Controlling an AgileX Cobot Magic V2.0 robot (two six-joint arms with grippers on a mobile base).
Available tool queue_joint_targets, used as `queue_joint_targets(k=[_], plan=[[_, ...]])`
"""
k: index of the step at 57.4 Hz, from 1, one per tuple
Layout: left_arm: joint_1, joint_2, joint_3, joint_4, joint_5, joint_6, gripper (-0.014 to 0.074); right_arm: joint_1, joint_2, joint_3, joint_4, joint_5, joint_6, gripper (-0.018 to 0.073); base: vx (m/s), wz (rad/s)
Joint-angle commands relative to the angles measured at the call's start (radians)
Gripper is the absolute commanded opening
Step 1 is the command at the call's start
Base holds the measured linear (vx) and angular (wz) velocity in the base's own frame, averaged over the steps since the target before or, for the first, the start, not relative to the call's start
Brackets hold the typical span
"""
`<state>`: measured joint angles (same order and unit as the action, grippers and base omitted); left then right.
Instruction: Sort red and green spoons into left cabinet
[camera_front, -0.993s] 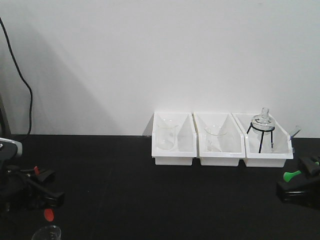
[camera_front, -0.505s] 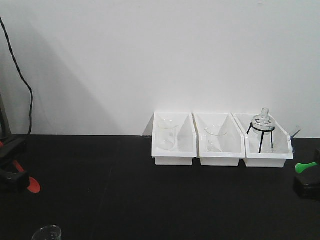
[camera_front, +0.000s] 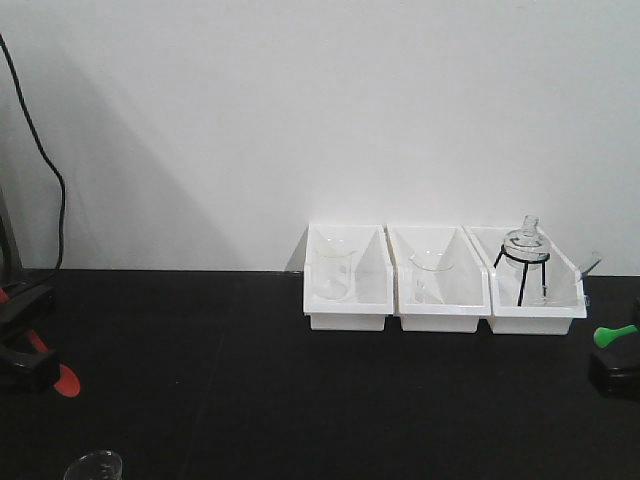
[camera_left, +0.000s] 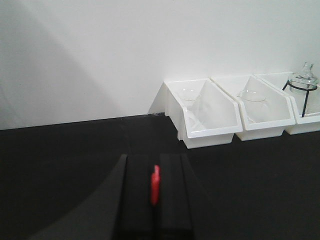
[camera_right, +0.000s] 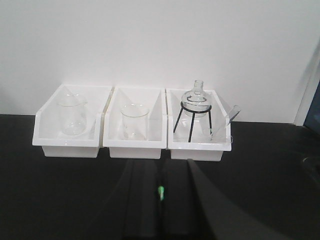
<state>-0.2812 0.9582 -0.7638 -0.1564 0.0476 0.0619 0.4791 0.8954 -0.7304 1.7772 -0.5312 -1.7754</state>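
We have the left gripper (camera_left: 155, 159) clamped on the red spoon (camera_left: 155, 186) and the right gripper (camera_right: 161, 165) clamped on the green spoon (camera_right: 161, 191), each spoon lying across its fingers; the left cabinet is out of view, presumably nearer our left arm.

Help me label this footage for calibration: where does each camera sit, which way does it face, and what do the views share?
Exterior front: near side of the black table, facing the wall and three white bins; left tool and right tool at the frame edges.
Left wrist: on that arm, looking past its tool at the bins from their left; red spoon clamped.
Right wrist: on that arm, facing the bins squarely; green spoon clamped.
All three share the bins; front view shows both spoons too.
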Motion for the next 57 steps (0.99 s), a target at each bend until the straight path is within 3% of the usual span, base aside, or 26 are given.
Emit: queue_joint_targets(k=[1,31,57], plan=[[-0.006,-0.013,-0.029,-0.005,-0.079,-0.008,-0.0003,-0.002,-0.01,-0.037,0.0,0.014,-0.007,-0.0003,0.0,0.0],[-0.006,-0.011,-0.029,-0.005,-0.079,-0.008,-0.0003,-0.004,-0.01,-0.037,0.0,0.014,-0.007,-0.0003,-0.01,0.03],[-0.006,-0.01,-0.029,-0.005,-0.079,-0.008,-0.0003,-0.004,-0.01,-0.037,0.0,0.016,-0.007,-0.0003,-0.07,0.32]])
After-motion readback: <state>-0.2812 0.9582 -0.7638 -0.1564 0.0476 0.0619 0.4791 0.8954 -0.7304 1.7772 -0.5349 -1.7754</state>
